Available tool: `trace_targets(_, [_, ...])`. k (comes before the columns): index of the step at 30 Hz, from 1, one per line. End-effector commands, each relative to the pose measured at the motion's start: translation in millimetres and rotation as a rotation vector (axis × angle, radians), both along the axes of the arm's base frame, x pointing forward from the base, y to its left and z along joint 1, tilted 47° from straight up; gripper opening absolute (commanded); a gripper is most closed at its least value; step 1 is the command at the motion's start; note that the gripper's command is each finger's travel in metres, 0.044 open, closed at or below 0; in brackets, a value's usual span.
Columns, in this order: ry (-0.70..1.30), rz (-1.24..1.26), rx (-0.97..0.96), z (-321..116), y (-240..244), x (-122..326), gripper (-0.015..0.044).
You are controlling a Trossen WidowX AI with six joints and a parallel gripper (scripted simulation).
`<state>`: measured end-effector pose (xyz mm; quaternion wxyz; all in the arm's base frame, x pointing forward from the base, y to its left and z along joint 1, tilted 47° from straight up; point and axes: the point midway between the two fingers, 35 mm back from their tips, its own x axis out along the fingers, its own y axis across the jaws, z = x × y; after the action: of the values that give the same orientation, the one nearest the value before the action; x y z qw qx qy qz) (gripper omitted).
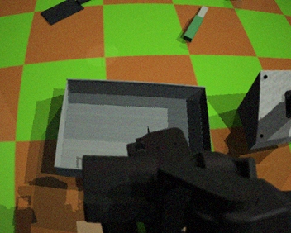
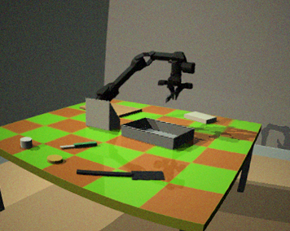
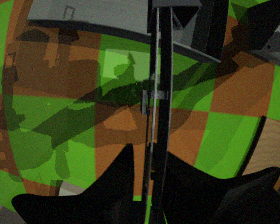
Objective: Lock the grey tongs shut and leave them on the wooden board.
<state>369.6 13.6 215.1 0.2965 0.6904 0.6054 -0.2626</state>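
My gripper (image 2: 173, 92) (image 3: 140, 148) is raised high above the table, past the far side of the grey roasting tin (image 2: 175, 140) (image 1: 115, 120) (image 3: 90, 15). It is shut on the grey tongs (image 3: 154, 97) (image 2: 168, 98). In the wrist view the tongs run straight out from between the fingers, both arms pressed close together. The tin has nothing in it. The pale wooden board (image 2: 200, 116) lies on the table's far side, beyond the tin. In the top view my arm (image 1: 191, 198) hides the gripper and the tongs.
The grey base block (image 2: 101, 114) (image 1: 274, 109) stands beside the tin. A black spatula (image 2: 121, 174) (image 1: 63, 10), a green pen (image 2: 78, 145) (image 1: 195, 25), a tan disc (image 2: 55, 158) and a small white cylinder (image 2: 25, 142) lie towards the table's front.
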Motion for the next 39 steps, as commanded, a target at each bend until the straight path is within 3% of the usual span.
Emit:
trace_targets(1, [-0.057,0.048,-0.002,16,16,-12,-0.0150])
trace_targets(24, [-0.346,0.345,-0.012,84,95,-106,-0.0150])
trace_targets(39, [-0.332,0.466,-0.064,81,128,-133,-0.0150])
